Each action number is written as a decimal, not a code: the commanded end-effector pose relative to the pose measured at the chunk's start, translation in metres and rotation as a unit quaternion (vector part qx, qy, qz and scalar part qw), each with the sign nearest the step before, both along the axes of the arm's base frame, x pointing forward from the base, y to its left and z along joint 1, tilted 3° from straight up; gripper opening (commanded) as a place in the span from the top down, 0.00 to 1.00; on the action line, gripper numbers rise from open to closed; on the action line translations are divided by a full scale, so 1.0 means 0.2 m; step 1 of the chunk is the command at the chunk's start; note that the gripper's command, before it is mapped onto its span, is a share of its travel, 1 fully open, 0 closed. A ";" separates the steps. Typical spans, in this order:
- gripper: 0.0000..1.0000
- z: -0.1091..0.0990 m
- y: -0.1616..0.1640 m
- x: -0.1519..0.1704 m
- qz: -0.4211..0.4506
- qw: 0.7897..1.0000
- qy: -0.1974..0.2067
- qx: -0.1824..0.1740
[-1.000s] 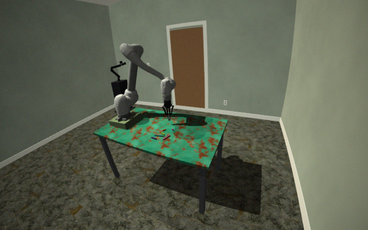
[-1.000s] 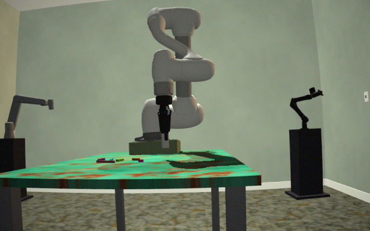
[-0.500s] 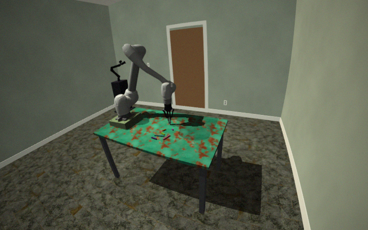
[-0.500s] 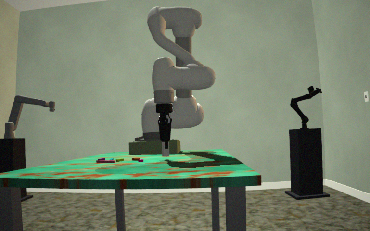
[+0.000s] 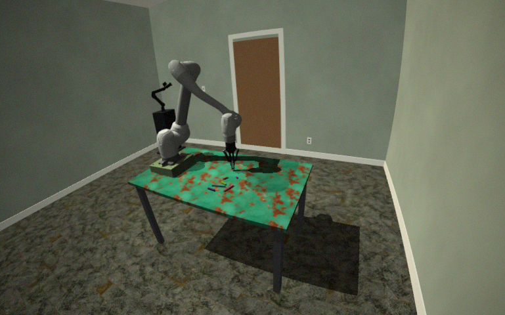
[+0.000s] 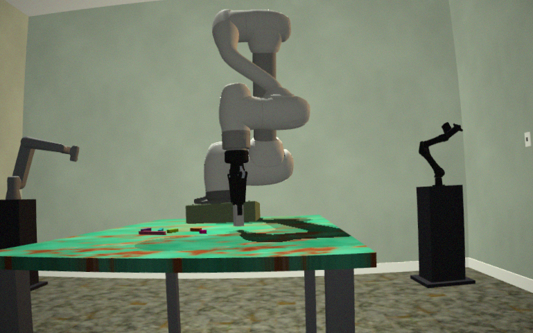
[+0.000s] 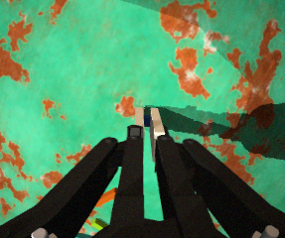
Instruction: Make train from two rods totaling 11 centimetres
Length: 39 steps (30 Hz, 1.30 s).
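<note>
My gripper [image 5: 232, 165] points straight down, close above the green, rust-stained table near its far side. It also shows in the exterior view [image 6: 239, 220]. In the wrist view the fingertips are shut on a tiny blue rod [image 7: 146, 121], which is barely visible between the pads. The other rods lie in a loose cluster nearer the table's middle: a pink rod [image 5: 228, 188], a purple rod [image 5: 211, 189], a turquoise rod [image 5: 219, 186], a lime rod [image 5: 222, 182], an orange rod [image 5: 225, 178] and a small magenta rod [image 5: 236, 177]. The cluster is well apart from the gripper.
The arm's olive base block [image 5: 170, 165] stands on the table's far left corner. The arm's dark shadow [image 5: 264, 165] falls on the table beside the gripper. Two small arms on black pedestals [image 6: 441, 231] stand off the table.
</note>
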State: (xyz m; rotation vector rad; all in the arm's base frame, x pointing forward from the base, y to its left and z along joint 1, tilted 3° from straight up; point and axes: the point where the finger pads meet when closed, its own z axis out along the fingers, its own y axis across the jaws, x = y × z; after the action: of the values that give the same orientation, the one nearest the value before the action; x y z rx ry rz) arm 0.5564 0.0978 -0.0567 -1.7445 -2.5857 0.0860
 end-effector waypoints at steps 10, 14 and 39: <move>0.97 0.00 0.00 0.00 0.000 1.000 0.000 0.000; 0.97 0.00 0.00 0.00 0.000 1.000 0.000 0.000; 0.97 -0.05 0.00 0.00 0.000 1.000 0.000 0.000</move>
State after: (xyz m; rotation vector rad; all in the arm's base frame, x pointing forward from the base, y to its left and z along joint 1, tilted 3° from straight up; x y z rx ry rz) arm 0.5560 0.0976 -0.0644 -1.7444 -2.5857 0.0860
